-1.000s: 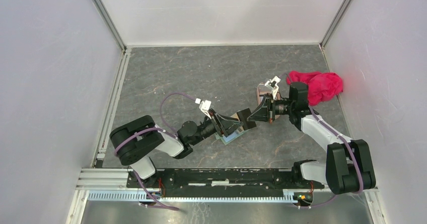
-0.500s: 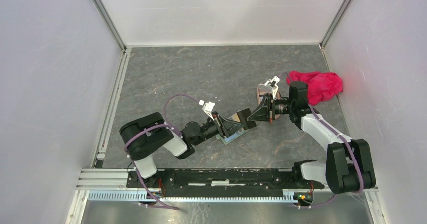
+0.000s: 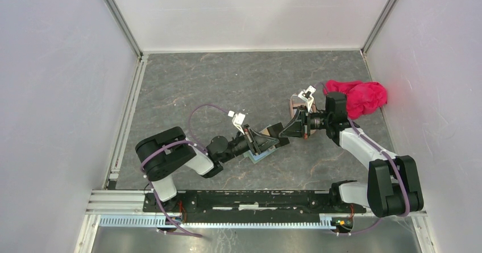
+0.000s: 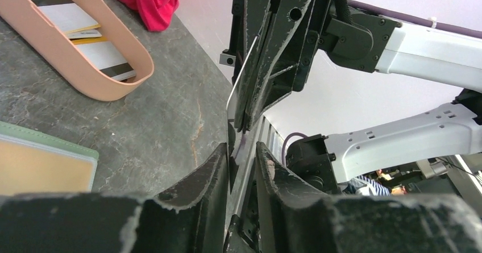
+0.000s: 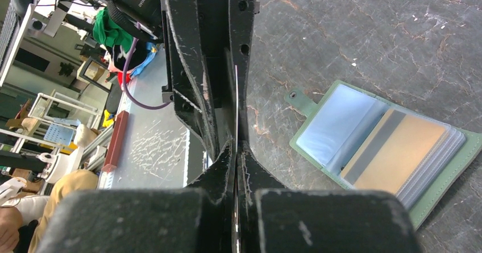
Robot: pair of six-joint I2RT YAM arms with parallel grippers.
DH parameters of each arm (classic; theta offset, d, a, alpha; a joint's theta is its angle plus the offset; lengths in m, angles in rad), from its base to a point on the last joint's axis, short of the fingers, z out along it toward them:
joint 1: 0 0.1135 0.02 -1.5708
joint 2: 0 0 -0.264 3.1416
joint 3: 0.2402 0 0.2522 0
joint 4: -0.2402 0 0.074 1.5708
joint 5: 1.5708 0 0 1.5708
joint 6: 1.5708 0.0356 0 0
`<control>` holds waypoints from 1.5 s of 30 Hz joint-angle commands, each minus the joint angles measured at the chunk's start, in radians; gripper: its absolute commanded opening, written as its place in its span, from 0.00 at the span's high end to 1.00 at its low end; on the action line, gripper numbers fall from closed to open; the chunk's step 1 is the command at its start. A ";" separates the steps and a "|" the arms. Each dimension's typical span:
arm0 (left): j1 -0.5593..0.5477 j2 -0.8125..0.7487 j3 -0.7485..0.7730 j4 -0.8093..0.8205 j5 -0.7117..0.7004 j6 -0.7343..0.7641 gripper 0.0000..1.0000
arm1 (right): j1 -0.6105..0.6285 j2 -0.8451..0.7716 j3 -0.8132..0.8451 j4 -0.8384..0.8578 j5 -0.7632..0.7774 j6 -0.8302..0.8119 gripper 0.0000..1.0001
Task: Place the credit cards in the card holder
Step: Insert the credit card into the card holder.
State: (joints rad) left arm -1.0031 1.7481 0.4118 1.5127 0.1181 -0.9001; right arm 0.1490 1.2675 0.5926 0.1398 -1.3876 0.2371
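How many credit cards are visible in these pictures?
5. One held card stands edge-on in the right claw; one yellow-orange card sits in the card holder; three cards overlap in the pink tray. More may be hidden beneath those.

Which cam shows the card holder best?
Right wrist: the card holder lies open, pockets and an orange card visible. Left wrist catches only one corner; top external, just a sliver.

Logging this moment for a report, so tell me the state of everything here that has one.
Right end effector: shut on thin black card.
Left end effector: part-open around that card.
Sage-green bifold card holder: open, flat, one yellow-orange card pocketed.
Pinkish-brown oblong tray: holding striped cards.
Red-pink cloth: crumpled.
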 commanded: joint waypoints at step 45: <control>0.011 -0.583 -0.150 -0.723 -0.086 0.006 0.98 | 0.179 0.279 0.236 -0.401 0.924 -0.616 0.99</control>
State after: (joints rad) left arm -0.9962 1.1664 0.2672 0.7807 0.0528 -0.9279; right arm 0.3244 1.5108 0.8116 -0.2916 -0.5209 -0.3866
